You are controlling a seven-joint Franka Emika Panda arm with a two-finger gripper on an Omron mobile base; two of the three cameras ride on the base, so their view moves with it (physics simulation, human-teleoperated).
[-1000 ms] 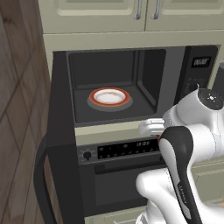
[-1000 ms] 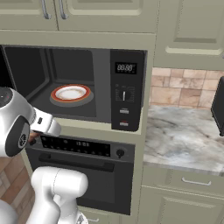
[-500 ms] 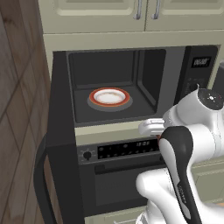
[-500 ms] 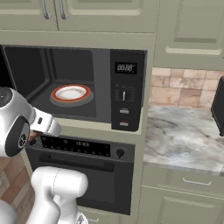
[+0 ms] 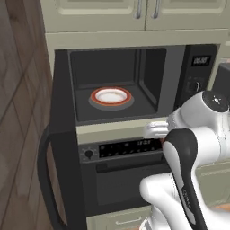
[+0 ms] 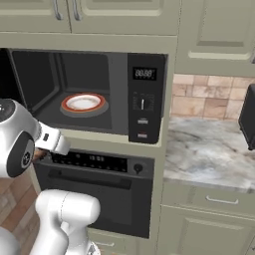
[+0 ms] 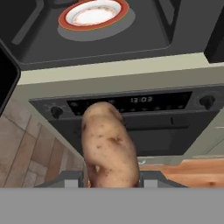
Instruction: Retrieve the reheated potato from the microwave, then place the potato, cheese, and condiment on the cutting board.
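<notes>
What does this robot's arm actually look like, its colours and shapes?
The arm is built of smooth, rounded glossy white shells joined by dark grey to black sections at the joints, like fat bent tubes. One round white joint cap bears a small dark mark. No loose cables show. Grey parts of the gripper show in the hand view.

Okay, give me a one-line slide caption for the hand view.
Gripper holding the potato in front of the oven, below the open microwave with its emptied plate.

A white, red-rimmed plate (image 5: pixel 111 96) sits on a grey turntable (image 6: pixel 97 110). At 6 o'clock from it is the black oven (image 5: pixel 121 179), its knob (image 5: pixel 88 153) at 9 o'clock of the display (image 7: pixel 141 100). A marble counter (image 6: pixel 209 152) lies at 3 o'clock, under a tile backsplash (image 6: pixel 204 101).
</notes>
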